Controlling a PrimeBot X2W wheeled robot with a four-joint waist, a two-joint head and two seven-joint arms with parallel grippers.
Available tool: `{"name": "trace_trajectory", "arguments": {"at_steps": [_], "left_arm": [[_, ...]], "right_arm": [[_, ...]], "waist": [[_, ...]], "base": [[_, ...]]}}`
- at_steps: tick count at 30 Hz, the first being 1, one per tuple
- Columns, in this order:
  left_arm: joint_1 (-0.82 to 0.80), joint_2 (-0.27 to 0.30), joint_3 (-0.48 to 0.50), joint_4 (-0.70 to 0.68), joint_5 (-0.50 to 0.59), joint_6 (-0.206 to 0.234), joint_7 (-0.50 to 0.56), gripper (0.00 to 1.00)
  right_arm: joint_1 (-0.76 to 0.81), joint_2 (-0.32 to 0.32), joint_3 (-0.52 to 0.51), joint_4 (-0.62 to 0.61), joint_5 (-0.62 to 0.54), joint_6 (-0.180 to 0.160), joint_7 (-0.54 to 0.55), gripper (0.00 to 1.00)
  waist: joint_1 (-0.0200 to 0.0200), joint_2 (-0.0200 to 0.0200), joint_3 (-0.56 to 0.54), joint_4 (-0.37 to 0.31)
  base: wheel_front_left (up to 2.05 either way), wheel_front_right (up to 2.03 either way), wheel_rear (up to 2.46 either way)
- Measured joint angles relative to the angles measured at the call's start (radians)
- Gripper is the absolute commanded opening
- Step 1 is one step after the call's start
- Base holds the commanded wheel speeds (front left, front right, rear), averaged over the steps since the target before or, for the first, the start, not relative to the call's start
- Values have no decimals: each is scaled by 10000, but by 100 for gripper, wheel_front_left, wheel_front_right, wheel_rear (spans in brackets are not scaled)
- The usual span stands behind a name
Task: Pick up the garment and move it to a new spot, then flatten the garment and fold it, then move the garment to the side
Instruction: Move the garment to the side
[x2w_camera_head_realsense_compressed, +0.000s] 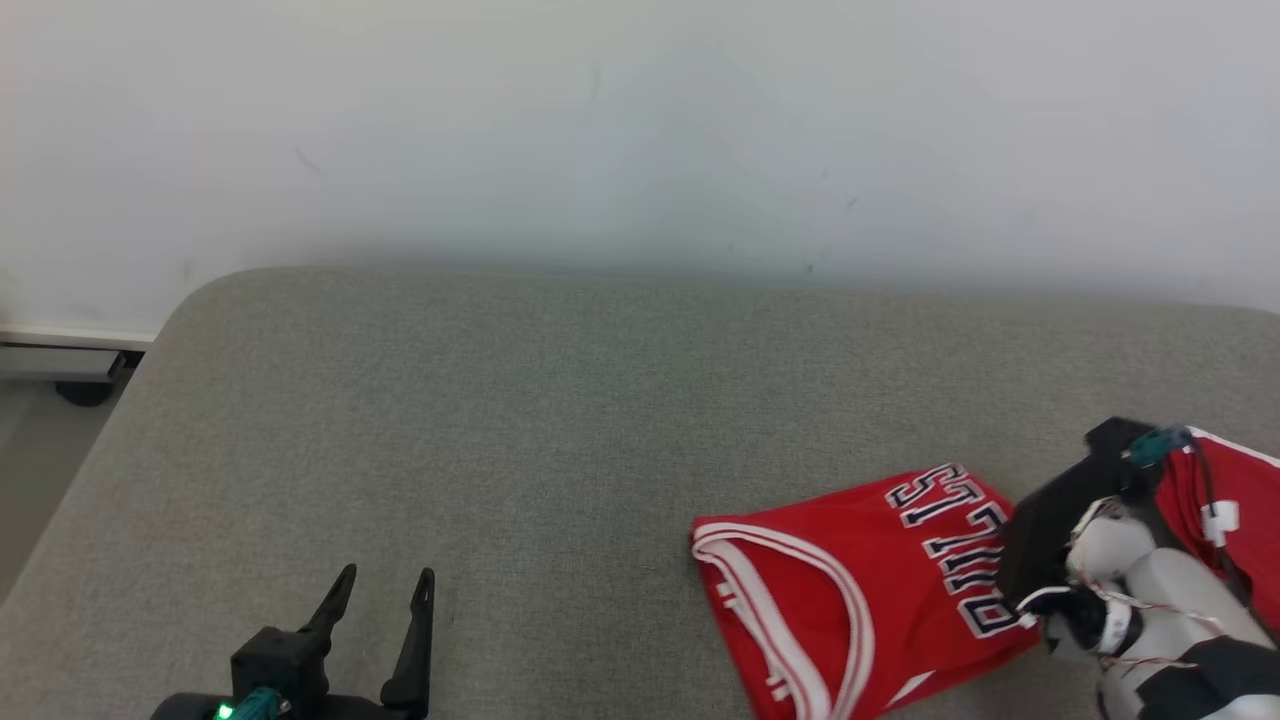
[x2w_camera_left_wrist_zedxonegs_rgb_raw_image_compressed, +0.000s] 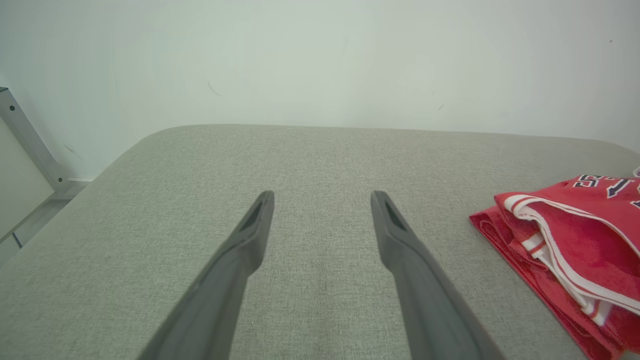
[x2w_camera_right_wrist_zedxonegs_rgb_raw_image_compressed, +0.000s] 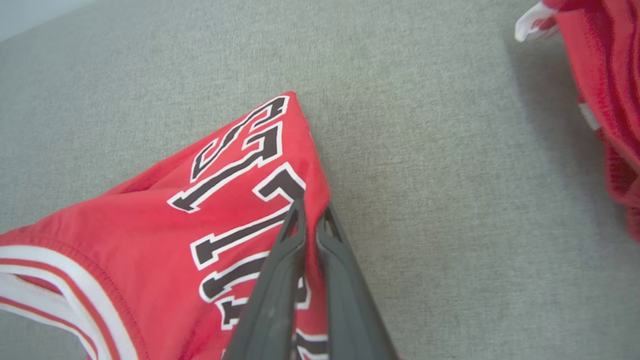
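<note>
Between the two dark fingers of the right gripper (x2w_camera_right_wrist_zedxonegs_rgb_raw_image_compressed: 311, 212) sits a pinch of red cloth: the jaws are drawn nearly together on the folded edge of the one garment (x2w_camera_right_wrist_zedxonegs_rgb_raw_image_compressed: 150, 225), a red jersey. The grip falls just beside a row of dark letters edged in white, which runs away from the fingertips toward the fold's far corner. To the left of these fingers the jersey spreads flat on the grey cushion (x2w_camera_right_wrist_zedxonegs_rgb_raw_image_compressed: 425, 175), ending in one opening trimmed with white and red stripes.

Off to the right of the fingers, across a strip of bare cushion, lies a second patch of red cloth (x2w_camera_right_wrist_zedxonegs_rgb_raw_image_compressed: 610, 75) with a white tag at its edge. Whether it joins the held part I cannot tell. The head view shows the same patch (x2w_camera_head_realsense_compressed: 1235, 500) beyond the right arm's pale forearm, and the lettered part (x2w_camera_head_realsense_compressed: 850, 560) on the near side of it.

The left gripper (x2w_camera_head_realsense_compressed: 387, 580) hangs well apart from the jersey, over bare cushion. Its two fingers stand wide with nothing between them. Seen along them, the left gripper (x2w_camera_left_wrist_zedxonegs_rgb_raw_image_compressed: 322, 200) has the jersey's striped end (x2w_camera_left_wrist_zedxonegs_rgb_raw_image_compressed: 575, 225) off to its right, clear of both tips. Ahead of the fingers the cushion runs to one pale wall (x2w_camera_left_wrist_zedxonegs_rgb_raw_image_compressed: 320, 60).
</note>
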Motion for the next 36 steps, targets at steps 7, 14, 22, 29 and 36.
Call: {"name": "trace_trajectory", "arguments": {"at_steps": [7,14,22,29,36], "left_arm": [[107,0,33,-61,-17,2,-31,100],[384,19,29,-274,-17,8,-31,100],[283,42,-61,-393,0,0,6,100],[6,69,-75,-428,19,-4,67,100],[-59,119,-117,-545,79,-13,117,100]], "right_arm": [[93,-1271,-1026,-1229,-330,-10,-265,0],[73,-1557,-1593,-2282,-688,-10,-151,0],[-29,-1967,-2619,-2629,-1327,-10,117,0],[-378,-2176,-3363,-2374,-1858,-10,134,0],[-314,-2324,-4136,-2251,-2608,-10,-4,0]], "waist": [[0,0,-147,-243],[0,0,-82,-554],[0,0,242,-685],[0,0,424,-746],[0,0,613,-758]], "base": [[0,0,0],[0,0,0],[0,0,0],[0,0,0],[0,0,0]]}}
